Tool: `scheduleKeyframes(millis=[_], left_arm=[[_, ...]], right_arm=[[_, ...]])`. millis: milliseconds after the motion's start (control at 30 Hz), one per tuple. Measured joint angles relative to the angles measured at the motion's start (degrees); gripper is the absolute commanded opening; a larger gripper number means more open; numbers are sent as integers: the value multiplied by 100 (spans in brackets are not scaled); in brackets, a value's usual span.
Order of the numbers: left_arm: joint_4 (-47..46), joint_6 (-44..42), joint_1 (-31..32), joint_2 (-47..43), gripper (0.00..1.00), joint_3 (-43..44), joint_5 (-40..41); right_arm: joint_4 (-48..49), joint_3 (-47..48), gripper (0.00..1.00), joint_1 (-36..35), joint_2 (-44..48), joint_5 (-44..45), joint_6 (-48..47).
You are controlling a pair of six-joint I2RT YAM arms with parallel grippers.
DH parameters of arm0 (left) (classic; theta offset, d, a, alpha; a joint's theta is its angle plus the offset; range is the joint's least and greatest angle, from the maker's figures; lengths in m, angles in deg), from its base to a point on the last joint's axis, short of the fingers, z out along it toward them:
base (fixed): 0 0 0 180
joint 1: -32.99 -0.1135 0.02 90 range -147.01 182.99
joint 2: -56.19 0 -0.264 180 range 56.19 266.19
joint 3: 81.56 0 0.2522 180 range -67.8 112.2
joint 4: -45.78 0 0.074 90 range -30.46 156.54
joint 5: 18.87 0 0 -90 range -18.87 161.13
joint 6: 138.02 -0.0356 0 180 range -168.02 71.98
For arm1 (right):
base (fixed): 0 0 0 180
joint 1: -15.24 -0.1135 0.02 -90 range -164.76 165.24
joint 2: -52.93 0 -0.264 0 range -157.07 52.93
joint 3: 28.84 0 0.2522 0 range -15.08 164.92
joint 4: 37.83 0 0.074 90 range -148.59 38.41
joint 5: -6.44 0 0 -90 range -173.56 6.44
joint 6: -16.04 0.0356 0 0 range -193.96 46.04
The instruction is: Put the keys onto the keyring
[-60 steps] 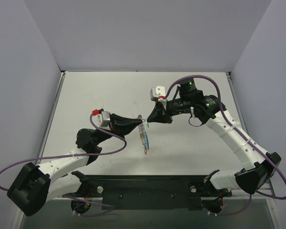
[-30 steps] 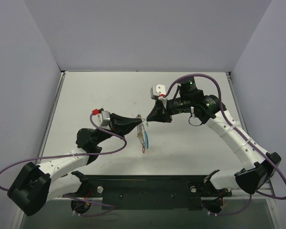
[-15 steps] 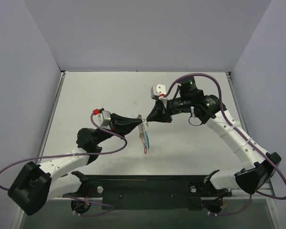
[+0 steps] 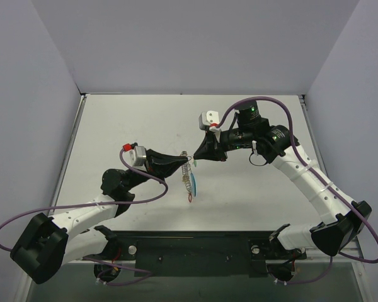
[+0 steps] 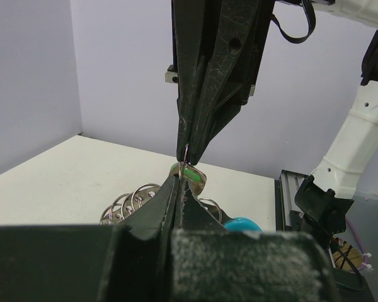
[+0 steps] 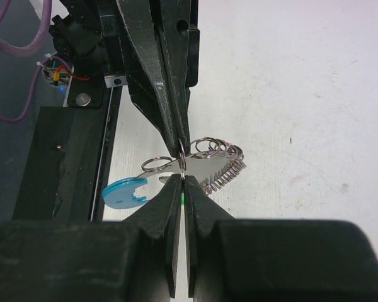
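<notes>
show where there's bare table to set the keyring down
Bare table runs along the back wall, and in front between the forearms and black base rail. Crowded at centre, where left end effector and right end effector meet at the keyring.

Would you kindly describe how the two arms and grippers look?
The left arm and the right arm have white links with black joints. A purple cable loops along each. The left gripper and the right gripper are black, each with two fingers tapering to thin tips. A light-grey camera block with a red cap sits at each wrist; the right arm shows a green light.
</notes>
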Motion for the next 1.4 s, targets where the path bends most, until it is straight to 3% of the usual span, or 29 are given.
scheduleKeyframes(millis=[1400], left_arm=[[92,-133,-2,-44,0,0,74]], right_arm=[[20,-2,0,0,0,94,37]])
